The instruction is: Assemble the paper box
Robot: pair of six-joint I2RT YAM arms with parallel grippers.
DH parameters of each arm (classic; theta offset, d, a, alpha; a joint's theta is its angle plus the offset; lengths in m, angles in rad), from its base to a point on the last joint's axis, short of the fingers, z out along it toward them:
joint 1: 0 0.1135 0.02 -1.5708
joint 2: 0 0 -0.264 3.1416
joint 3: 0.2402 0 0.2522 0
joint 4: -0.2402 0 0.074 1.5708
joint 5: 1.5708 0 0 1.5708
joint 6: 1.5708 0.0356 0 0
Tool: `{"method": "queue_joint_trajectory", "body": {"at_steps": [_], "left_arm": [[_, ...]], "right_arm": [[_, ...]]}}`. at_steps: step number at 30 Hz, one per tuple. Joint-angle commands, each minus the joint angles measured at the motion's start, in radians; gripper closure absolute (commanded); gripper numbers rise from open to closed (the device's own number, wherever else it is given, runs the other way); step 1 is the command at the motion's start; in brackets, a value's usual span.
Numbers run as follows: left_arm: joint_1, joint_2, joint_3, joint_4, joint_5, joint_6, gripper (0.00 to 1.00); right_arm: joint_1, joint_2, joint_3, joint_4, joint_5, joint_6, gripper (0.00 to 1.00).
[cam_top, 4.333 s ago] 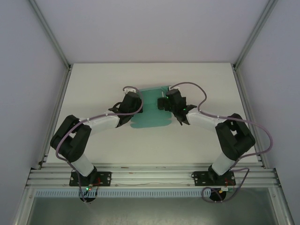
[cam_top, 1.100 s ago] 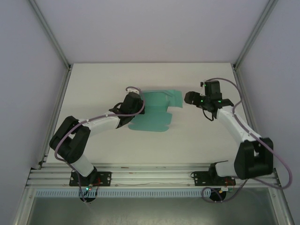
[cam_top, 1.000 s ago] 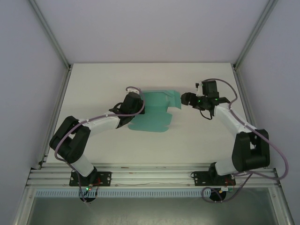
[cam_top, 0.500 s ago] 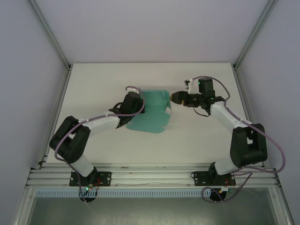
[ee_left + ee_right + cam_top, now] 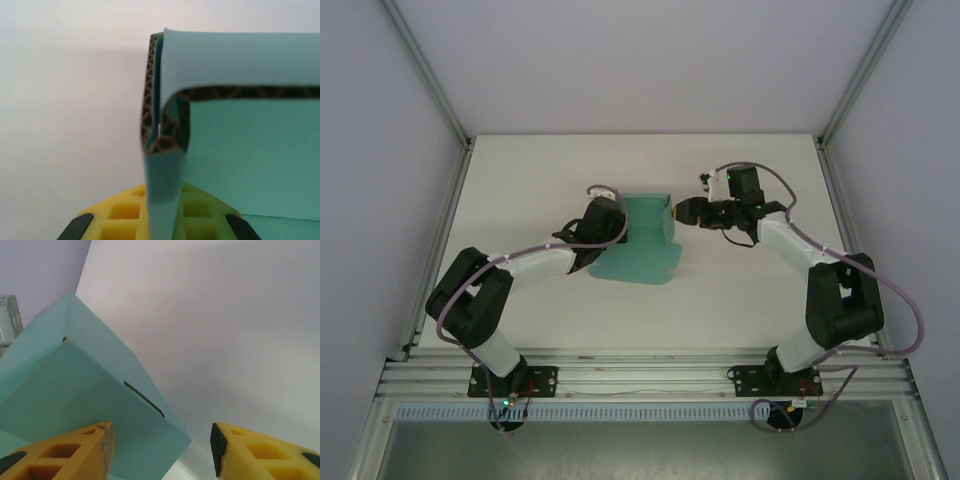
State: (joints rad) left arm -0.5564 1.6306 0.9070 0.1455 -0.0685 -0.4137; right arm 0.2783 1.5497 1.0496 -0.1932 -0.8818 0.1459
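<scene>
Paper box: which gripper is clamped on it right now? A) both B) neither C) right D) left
D: the left gripper is shut on the paper box at its folded edge; the right gripper has its fingers apart beside a flap.

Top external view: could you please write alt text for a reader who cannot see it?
A partly folded teal paper box lies in the middle of a white table. The left gripper clamps the box's left edge, and the right gripper is at its raised right flap.

Left end effector (image 5: 621, 228) clamped shut, right end effector (image 5: 682, 210) spread apart, pointing toward the left one
</scene>
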Motion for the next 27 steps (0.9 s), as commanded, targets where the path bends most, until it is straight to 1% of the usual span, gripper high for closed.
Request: {"method": "queue_joint_trajectory", "body": {"at_steps": [1, 7, 10, 14, 17, 19, 23, 25, 26, 27], "left_arm": [[-0.002, 0.017, 0.024, -0.006, -0.023, -0.001, 1.0], [0.0, 0.023, 0.027, -0.014, -0.024, -0.001, 1.0], [0.001, 0.025, 0.033, -0.024, -0.027, 0.0, 1.0], [0.001, 0.018, 0.02, 0.003, 0.006, 0.016, 1.0], [0.001, 0.032, 0.038, -0.019, 0.008, 0.018, 1.0], [0.001, 0.038, 0.043, -0.021, 0.02, 0.018, 1.0], [-0.001, 0.04, 0.043, -0.015, 0.033, 0.015, 1.0], [0.0, 0.038, 0.041, -0.01, 0.047, 0.02, 1.0], [-0.002, 0.037, 0.04, -0.008, 0.057, 0.023, 1.0], [-0.003, 0.035, 0.039, -0.005, 0.062, 0.023, 1.0]], "right_arm": [[0.011, -0.058, -0.01, -0.066, -0.031, -0.076, 0.47], [0.014, -0.057, -0.006, -0.101, -0.126, -0.138, 0.48], [0.019, -0.062, -0.002, -0.146, -0.16, -0.201, 0.48], [0.021, -0.053, -0.007, -0.119, -0.132, -0.206, 0.47], [0.035, -0.021, 0.022, -0.113, -0.105, -0.219, 0.44], [0.056, -0.007, 0.035, -0.088, -0.037, -0.208, 0.41], [0.116, 0.033, 0.077, -0.091, 0.142, -0.208, 0.41], [0.144, 0.055, 0.089, -0.068, 0.258, -0.176, 0.49], [0.155, 0.064, 0.09, -0.047, 0.307, -0.15, 0.51], [0.164, 0.074, 0.093, -0.027, 0.353, -0.131, 0.51]]}}
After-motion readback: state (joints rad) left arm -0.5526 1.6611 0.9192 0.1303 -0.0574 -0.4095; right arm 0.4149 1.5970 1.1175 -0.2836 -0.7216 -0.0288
